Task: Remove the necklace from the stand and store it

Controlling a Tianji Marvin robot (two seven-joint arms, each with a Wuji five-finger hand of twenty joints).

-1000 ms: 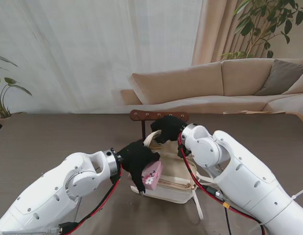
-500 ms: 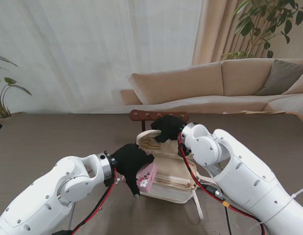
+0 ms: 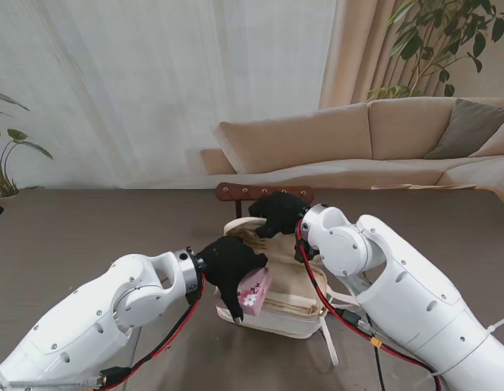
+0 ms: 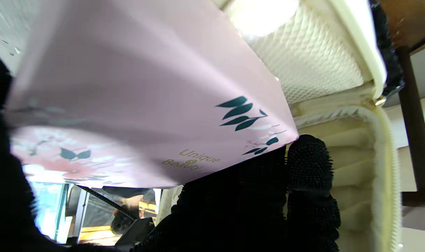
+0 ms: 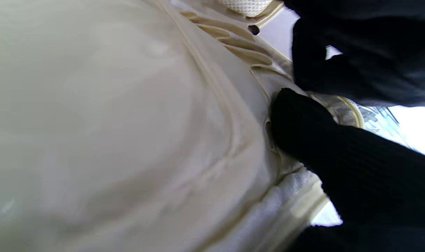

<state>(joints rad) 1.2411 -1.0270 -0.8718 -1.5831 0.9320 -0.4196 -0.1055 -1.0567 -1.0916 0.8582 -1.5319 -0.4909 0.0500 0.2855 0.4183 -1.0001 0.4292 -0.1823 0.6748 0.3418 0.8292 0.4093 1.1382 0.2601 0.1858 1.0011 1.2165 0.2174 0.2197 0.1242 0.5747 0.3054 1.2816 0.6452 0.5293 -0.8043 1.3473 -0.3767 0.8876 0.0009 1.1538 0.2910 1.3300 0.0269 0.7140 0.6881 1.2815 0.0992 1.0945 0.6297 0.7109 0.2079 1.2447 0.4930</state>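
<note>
both black-gloved hands busy: left hand (image 3: 229,262) gripping pink floral cardboard box (image 3: 253,291), right hand (image 3: 278,213) pinching cream fabric bag (image 3: 292,297) flap, frame centre; keep mouth wide, slide box in flat.

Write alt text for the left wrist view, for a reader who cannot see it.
The black-gloved left hand holds a pink box printed with flowers, dark leaves and the words "Unique Beauty", which fills most of the view. Beyond it lies an open cream bag with a quilted lining and a zipper edge, and a dark wooden stand rises at the frame's edge.
</note>
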